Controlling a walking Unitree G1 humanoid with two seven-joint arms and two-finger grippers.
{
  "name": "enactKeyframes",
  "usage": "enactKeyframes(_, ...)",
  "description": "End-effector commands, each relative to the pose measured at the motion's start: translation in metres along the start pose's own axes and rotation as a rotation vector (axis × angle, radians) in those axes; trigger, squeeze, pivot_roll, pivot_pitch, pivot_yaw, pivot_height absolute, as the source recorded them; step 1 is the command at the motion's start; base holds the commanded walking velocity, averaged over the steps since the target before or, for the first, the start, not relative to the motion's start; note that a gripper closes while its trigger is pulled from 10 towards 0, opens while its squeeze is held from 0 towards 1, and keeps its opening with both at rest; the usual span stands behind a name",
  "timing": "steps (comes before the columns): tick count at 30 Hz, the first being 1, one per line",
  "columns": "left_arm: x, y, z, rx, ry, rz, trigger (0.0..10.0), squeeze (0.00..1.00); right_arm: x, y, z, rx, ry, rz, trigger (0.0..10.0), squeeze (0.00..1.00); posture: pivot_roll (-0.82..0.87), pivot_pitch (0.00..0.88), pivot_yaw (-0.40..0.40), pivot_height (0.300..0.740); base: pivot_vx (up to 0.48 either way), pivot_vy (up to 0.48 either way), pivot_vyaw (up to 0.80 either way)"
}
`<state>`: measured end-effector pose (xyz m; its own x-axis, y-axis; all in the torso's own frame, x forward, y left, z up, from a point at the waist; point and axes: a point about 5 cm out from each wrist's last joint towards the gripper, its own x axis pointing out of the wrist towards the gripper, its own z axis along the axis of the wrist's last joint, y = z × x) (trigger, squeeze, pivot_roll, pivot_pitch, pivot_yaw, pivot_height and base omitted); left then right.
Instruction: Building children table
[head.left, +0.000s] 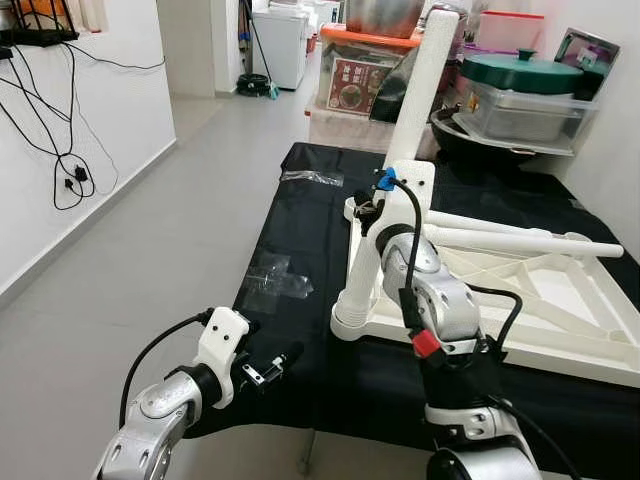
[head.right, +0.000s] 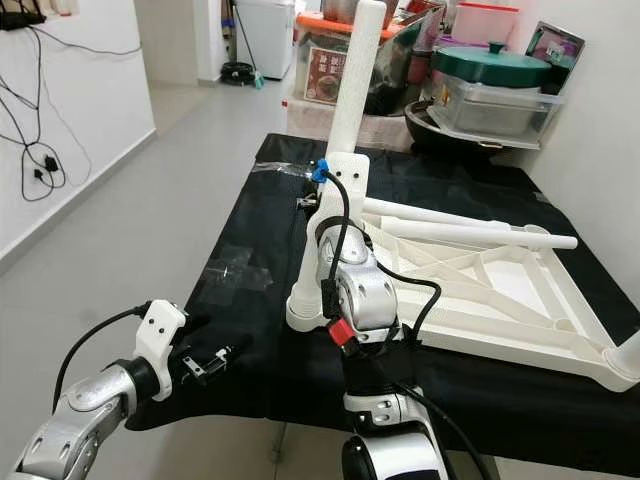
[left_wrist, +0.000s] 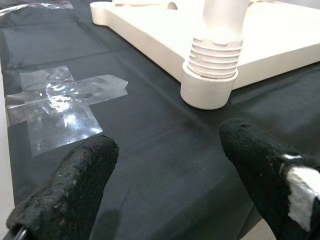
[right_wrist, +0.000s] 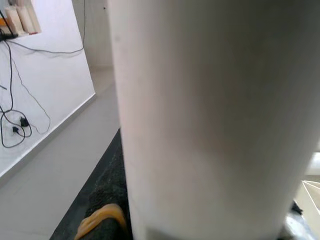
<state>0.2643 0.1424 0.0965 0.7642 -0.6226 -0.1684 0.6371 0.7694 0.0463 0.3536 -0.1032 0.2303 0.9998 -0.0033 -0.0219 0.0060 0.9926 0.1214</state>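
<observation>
Black cloth covers the work surface, which stands on a grey tiled floor beside a white wall hung with loose cables.

Nearest the robot, the left gripper hovers low at the cloth's near edge, its two padded fingers spread wide with nothing between them, aimed at the threaded base of the leg. A cross of clear tape lies on the cloth just beside it.

Beyond that, the upside-down white tabletop lies flat on the cloth. At its near corner the upright leg stands in the corner socket, and several threads show above the collar, so I judge it only partly screwed in. The right gripper is up against this leg about halfway along it; the wrist view has the white tube pressed close against the lens, but I cannot tell how the fingers sit round it.

Farther back, two loose legs lie across the tabletop's ribs.

The risks, as I see them: turning the leg while it leans could cross the plastic threads and jam it. The tabletop is not held down, so twisting may spin or drag it over the cloth. A slide could roll the loose legs off. The wrist cable runs near the leg and could snag.
</observation>
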Motion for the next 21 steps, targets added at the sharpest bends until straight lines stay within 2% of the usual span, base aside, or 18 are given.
enactKeyframes(1, 0.0009, -0.0002, -0.0021, 0.014, 0.015, -0.014, 10.0, 0.00, 0.0012, -0.0218, -0.0228, -0.028, 0.090, -0.104, 10.0, 0.00, 0.02, 0.000, -0.097, 0.740, 0.000, 0.000, 0.00)
enactKeyframes(21, 0.0020, 0.0015, -0.0017, 0.017, 0.015, -0.014, 10.0, 0.00, -0.0052, -0.0150, -0.0129, -0.040, 0.020, -0.073, 10.0, 0.00, 0.01, 0.000, -0.090, 0.740, 0.000, 0.000, 0.00)
